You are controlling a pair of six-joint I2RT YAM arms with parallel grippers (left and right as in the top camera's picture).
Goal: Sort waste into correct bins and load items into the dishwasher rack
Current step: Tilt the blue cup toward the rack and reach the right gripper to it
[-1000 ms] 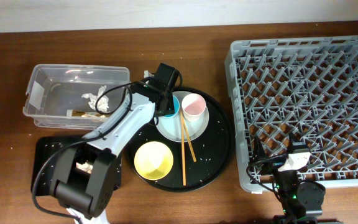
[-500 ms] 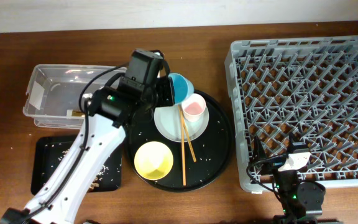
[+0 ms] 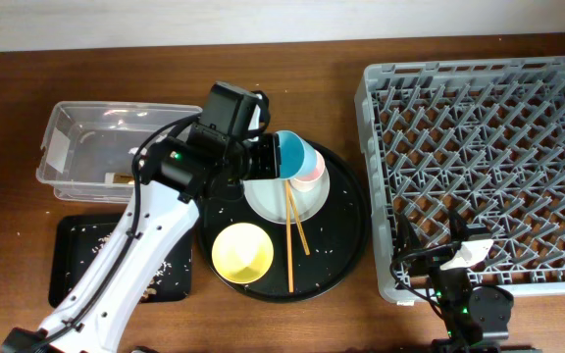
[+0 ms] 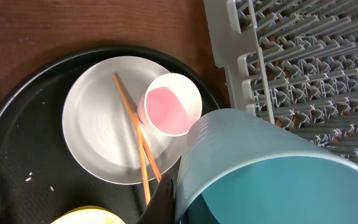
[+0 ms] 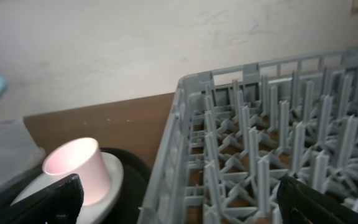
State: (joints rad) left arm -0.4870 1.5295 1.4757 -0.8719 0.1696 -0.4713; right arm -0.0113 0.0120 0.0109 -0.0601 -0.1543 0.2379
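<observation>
My left gripper (image 3: 268, 160) is shut on the light-blue cup (image 3: 292, 157) and holds it tipped on its side above the pale plate (image 3: 269, 199); the cup fills the lower right of the left wrist view (image 4: 272, 171). The pink cup (image 3: 311, 173) stands on the plate, partly hidden by the blue cup. Two chopsticks (image 3: 292, 230) lie across the plate. The yellow bowl (image 3: 241, 252) sits on the round black tray (image 3: 346, 240). The grey rack (image 3: 479, 162) is at the right. My right gripper (image 3: 464, 257) rests open at the rack's front edge.
The clear tub (image 3: 116, 147) at the left holds tissue and a wrapper. The shallow black tray (image 3: 77, 257) at the lower left holds crumbs. White crumbs are scattered on the round tray. The rack's left wall (image 4: 229, 43) stands close beside the plate.
My left gripper took the light-blue cup off the plate and lifted it. It has since swung the cup to the right, over the pink cup. The right arm stayed still.
</observation>
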